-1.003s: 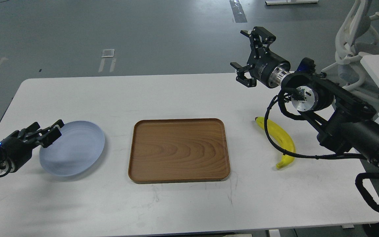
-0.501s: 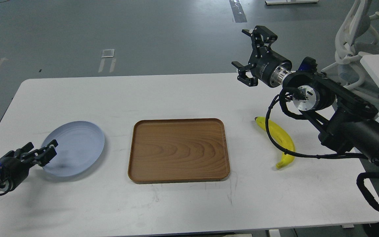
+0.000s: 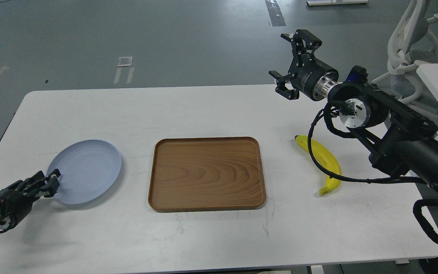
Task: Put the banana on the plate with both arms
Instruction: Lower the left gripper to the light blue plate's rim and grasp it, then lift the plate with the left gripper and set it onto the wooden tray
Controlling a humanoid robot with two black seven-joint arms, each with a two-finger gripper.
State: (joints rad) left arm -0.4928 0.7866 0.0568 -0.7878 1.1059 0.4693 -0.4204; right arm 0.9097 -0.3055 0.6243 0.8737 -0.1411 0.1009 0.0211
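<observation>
Yellow banana (image 3: 321, 165) lies right of the wooden tray (image 3: 206, 174), ungrasped; plate (image 3: 86, 171) sits left. Right gripper (image 3: 294, 65) hangs spread above; left gripper (image 3: 43, 183), apparently parted, is at the plate's rim. Next: clamp plate.

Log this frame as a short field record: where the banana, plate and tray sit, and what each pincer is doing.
banana: lying on the white table, right of the tray, not held
plate: on the table, left of the tray, nothing on it
wooden tray: centre of table, nothing on it
left pincer: low, at the plate's near-left rim; open or shut cannot be told
right pincer: open, raised above the table's far edge, holding nothing
task state: banana not yet on plate
</observation>
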